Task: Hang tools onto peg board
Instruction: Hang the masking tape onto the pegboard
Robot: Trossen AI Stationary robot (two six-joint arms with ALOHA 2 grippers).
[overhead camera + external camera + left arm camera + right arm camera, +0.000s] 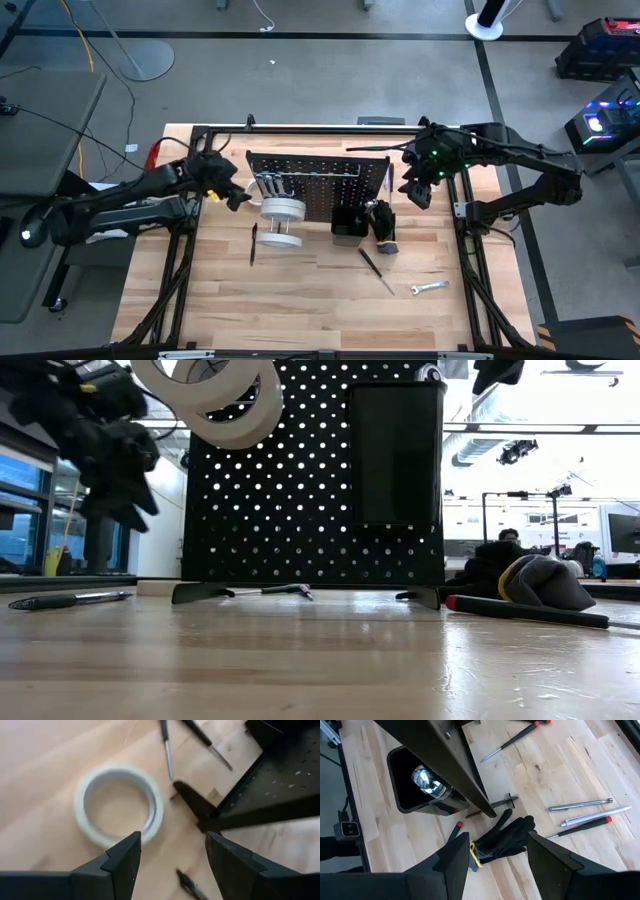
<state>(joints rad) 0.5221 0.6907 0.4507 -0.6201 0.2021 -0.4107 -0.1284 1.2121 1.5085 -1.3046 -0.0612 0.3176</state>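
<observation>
The black peg board stands upright mid-table, with a black bin on its near face. Two white tape rolls hang high at its left part; what carries them does not show. One roll shows in the left wrist view. My left gripper is open and empty beside the board's left edge, short of the roll. My right gripper is open and empty in the air by the board's right edge, above a black glove bundle that lies on the table.
On the table lie a dark pen left of the rolls, a screwdriver in front of the bin, a silver wrench, and rods and screwdrivers behind the board. Silver tools hang on the board. Its foot juts out.
</observation>
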